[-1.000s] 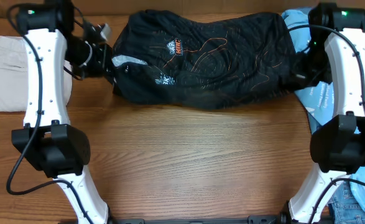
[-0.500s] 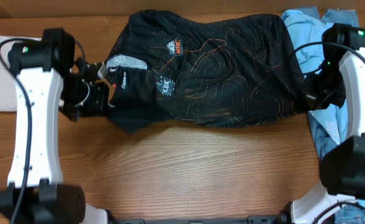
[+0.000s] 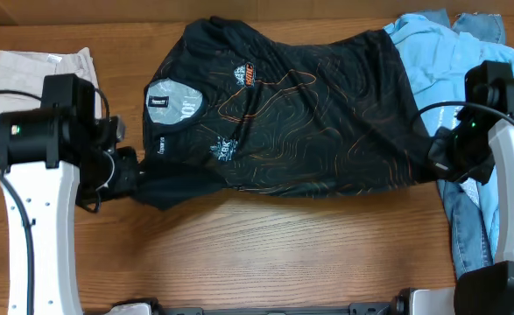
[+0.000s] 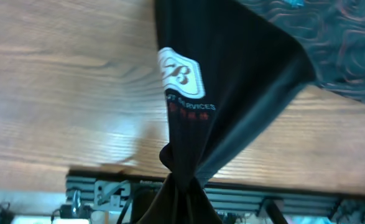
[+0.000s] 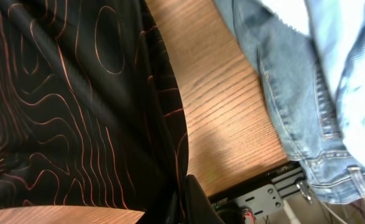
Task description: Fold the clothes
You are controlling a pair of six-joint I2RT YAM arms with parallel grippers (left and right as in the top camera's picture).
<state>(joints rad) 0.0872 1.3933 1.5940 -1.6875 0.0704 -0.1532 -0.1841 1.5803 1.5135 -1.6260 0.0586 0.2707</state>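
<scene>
**Overhead.** Black sports shirt with thin orange wavy lines (image 3: 309,114) lies spread on the wooden desk (image 3: 283,254), drawn out between both tools. Left tool (image 3: 132,172) sits at the shirt's lower left corner, right tool (image 3: 433,162) at its lower right edge. Folded beige cloth garment (image 3: 29,79) lies apart, off the shirt's left side. Crumpled light-blue shirt (image 3: 432,61) touches the shirt's right edge, with blue denim jeans (image 3: 467,219) just beyond it.

**Left wrist.** Black cloth gathers into a tight neck at the tool, which looks clamped on that pinch. The fingers are visible, closed on the fabric.

**Right wrist.** The shirt's hem runs down into the tool, which looks closed on it. Denim lies just beside the shirt.

**Handling.** Likely light, limp and slick, so it will sag between the holds. Best taken at hem corners or seams. The blue pile crowds the shirt's right side and could snag or get dragged along.
</scene>
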